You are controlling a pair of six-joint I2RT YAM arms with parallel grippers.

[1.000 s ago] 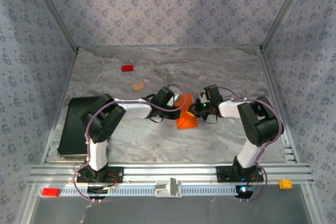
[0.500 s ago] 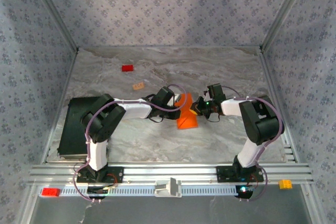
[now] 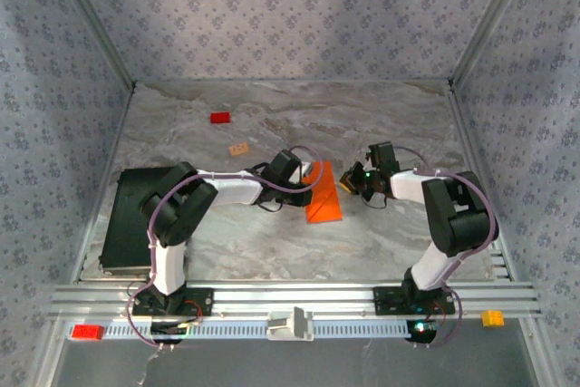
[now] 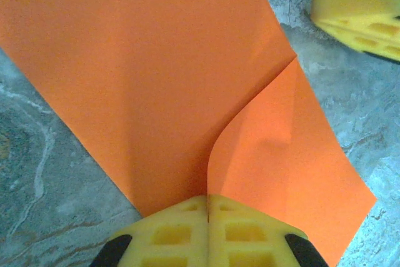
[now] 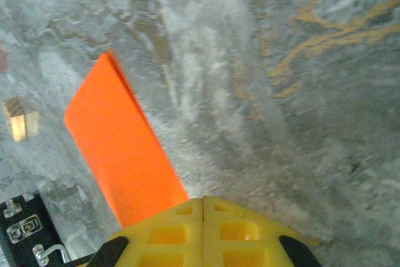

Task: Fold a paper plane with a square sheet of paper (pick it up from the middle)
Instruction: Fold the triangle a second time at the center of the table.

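Orange square sheet of paper [image 3: 324,201] at centre of table [image 3: 236,242], partly folded, one flap lifted. Closed left gripper [image 4: 207,201] pinches flap. Closed, empty right gripper [image 5: 203,203] just right. Most folds remain.

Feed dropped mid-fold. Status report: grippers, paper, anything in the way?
Left gripper shut, pinching the orange paper at its edge. Right gripper shut, empty, beside the paper. Red block and tan block sit well away, toward the back.
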